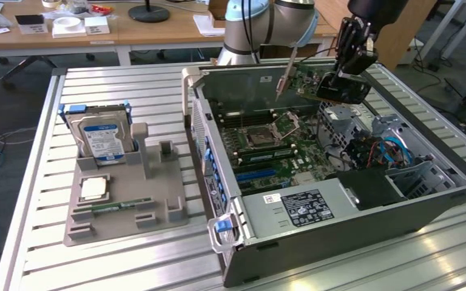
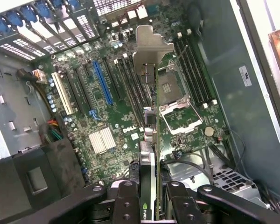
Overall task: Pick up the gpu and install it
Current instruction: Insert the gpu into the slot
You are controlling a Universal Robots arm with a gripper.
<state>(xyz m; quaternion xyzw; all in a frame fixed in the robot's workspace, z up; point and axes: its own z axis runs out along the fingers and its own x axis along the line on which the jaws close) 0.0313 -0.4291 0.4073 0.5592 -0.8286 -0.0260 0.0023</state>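
the gripper (image 1: 340,83) is clamped on the gpu (image 1: 307,77), holding it edge-on over the open computer case (image 1: 338,227). its metal bracket (image 2: 149,44) points down toward the motherboard (image 2: 107,123), clear of it. pick-up looks done and the install step is in hand. seating likely calls for lining the card's edge with the blue slot (image 2: 102,84), kept square.

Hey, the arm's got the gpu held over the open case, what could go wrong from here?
The gripper holds the gpu edge-on above the motherboard, seemingly nearer the open CPU socket than the blue slot; lowered off-line, it might strike the socket. Its metal bracket could also snag on the case wall.
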